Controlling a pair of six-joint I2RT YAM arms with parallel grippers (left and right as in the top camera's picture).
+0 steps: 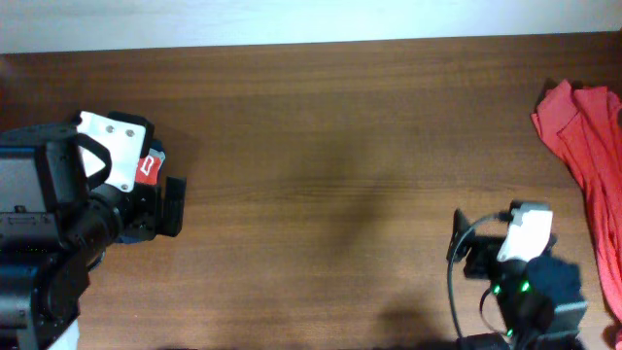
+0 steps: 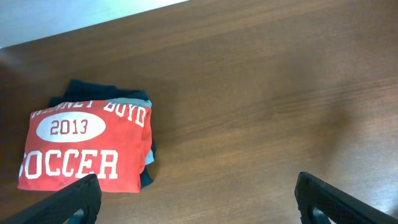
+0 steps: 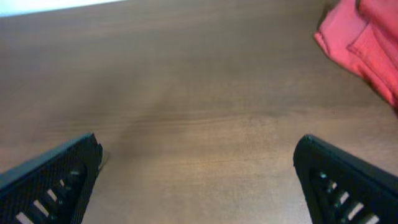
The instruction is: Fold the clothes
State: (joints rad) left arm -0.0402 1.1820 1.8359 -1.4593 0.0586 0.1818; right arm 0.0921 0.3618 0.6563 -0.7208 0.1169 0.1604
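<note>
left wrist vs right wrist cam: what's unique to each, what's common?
Left wrist only: folded red shirt, "SOCCER 2013" print up, lying on a navy-grey stack. Right wrist only: crumpled red shirt at top right. Both: the wooden table, and an open tool over bare wood: left tool, right tool.

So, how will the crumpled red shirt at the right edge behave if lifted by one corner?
Probably floppy: the red shirt lies in soft creases, so it would likely hang and drape. It looks like thin cloth, so likely light. Pushed on the smooth table, it would probably bunch up rather than slide whole.
</note>
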